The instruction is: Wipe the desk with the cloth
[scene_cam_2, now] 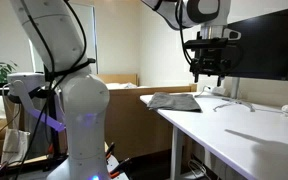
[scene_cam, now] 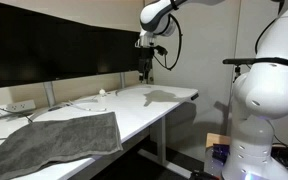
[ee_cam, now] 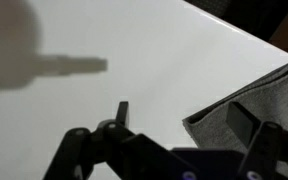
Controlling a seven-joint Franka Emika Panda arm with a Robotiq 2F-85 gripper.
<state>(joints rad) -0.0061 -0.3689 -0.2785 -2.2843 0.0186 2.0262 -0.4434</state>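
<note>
Dark grey cloth (scene_cam: 59,140), white desk (scene_cam: 152,106), black claw (scene_cam: 145,73).

- The arm (scene_cam: 160,14) rises from a bulky white base (scene_cam: 268,85) and bends over at the top, reaching out to the far side of the scene.
- The wrist (scene_cam: 149,42) points straight down, with the gripper (scene_cam: 145,72) hanging vertically below it.
- In both exterior views the gripper is up in the air and touches nothing.
- In the wrist view the gripper comes in from the bottom edge, and its two dark fingers (ee_cam: 122,113) stand wide apart.
- The jaws are open, with nothing between them.
</note>
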